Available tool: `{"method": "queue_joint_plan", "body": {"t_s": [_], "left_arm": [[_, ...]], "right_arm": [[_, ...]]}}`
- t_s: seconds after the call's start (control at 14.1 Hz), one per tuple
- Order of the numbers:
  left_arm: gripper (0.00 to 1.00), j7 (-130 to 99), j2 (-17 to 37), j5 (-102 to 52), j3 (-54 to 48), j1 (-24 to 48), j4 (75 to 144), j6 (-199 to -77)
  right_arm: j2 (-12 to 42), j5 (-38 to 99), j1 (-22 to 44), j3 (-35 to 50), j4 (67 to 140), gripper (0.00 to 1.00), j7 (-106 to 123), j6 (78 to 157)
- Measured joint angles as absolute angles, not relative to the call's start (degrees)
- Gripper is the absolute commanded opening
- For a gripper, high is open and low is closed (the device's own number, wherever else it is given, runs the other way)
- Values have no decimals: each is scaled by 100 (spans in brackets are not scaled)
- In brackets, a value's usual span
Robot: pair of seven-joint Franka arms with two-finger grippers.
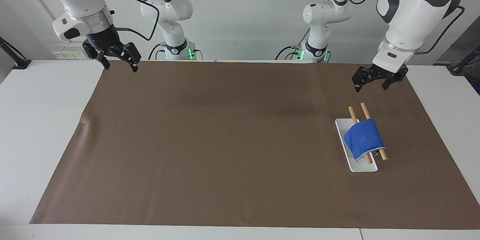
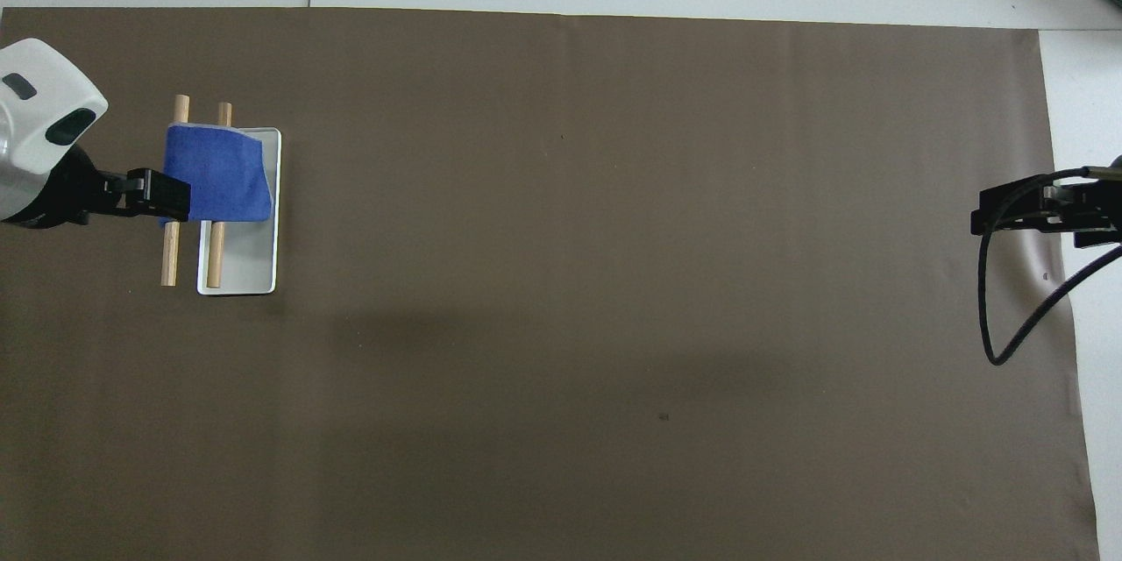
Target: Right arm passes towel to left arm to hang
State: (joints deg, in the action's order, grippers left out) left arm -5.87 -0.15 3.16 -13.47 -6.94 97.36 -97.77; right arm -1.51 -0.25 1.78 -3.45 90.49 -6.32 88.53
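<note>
The blue towel (image 1: 363, 137) hangs over two wooden rods (image 1: 352, 114) that rest on a white tray (image 1: 360, 167) toward the left arm's end of the table. It also shows in the overhead view (image 2: 216, 173). My left gripper (image 1: 370, 87) is open and empty, up in the air over the mat by the rods' ends, apart from the towel. In the overhead view it (image 2: 173, 196) covers the towel's edge. My right gripper (image 1: 120, 66) is open and empty and waits in the air over the mat's corner at the right arm's end.
A brown mat (image 1: 225, 142) covers most of the white table (image 1: 33, 120). The right arm's black cable (image 2: 999, 316) loops over the mat's edge. Two more white arms (image 1: 168, 15) stand at the table's robot end.
</note>
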Motion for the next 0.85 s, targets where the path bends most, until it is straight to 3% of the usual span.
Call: {"method": "queue_joint_plan", "body": {"t_s": [0.85], "left_arm": [[100,-400,-20,236,-1335,-696,9736,-9820]], "right_arm": [[-151,-33,148,-293,9043,100,-632,8853]]}}
